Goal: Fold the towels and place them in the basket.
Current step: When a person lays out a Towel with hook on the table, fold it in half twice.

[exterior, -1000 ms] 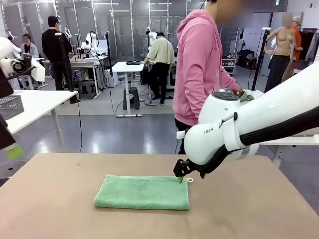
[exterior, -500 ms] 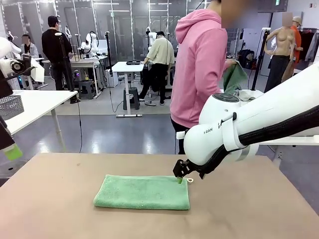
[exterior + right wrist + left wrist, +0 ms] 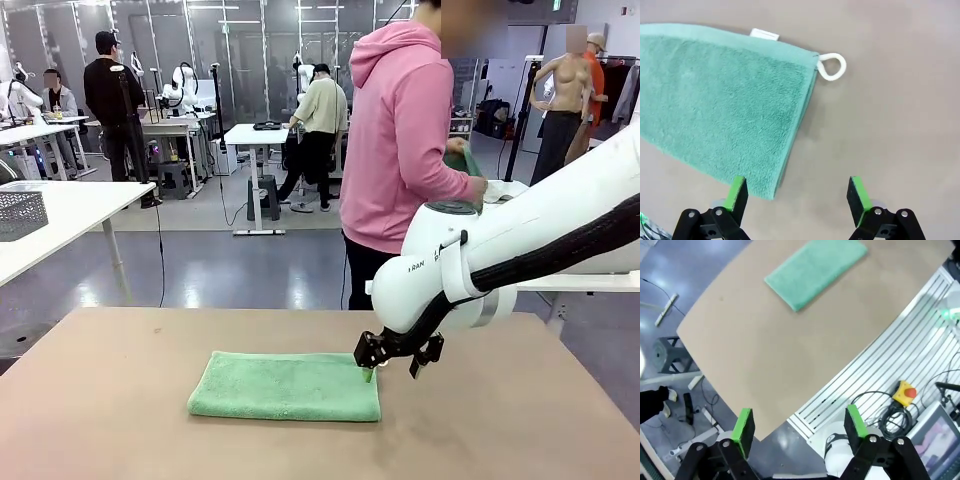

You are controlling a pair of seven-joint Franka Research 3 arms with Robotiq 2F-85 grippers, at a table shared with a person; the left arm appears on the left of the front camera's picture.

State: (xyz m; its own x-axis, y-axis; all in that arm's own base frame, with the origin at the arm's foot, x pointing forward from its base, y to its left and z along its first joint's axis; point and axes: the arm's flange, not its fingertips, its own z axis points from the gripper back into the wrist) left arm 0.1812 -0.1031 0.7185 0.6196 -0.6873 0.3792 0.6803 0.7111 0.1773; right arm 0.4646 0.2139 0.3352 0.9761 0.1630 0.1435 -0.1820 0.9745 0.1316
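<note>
Green terry towel (image 3: 285,386) is lying folded into a flat rectangle around the middle of the brown table (image 3: 120,400), with its white loop (image 3: 832,66) and little label (image 3: 765,34) sticking out at one end. Right gripper (image 3: 395,362) is being held low over that loop end, jaws wide apart and nothing being pinched. In the right wrist view, one green pad (image 3: 737,192) is sitting over the towel's corner and the other over bare table. Left gripper (image 3: 799,422) is being held high above the robot's side of the table, jaws also spread wide and empty, well away from the towel. Across the table, a second towel (image 3: 465,165), greyish green, is being held by a person in a pink hoodie (image 3: 400,130). Grey mesh basket (image 3: 20,213) is sitting on a white side table (image 3: 70,215) off to the left, well apart from everything.
</note>
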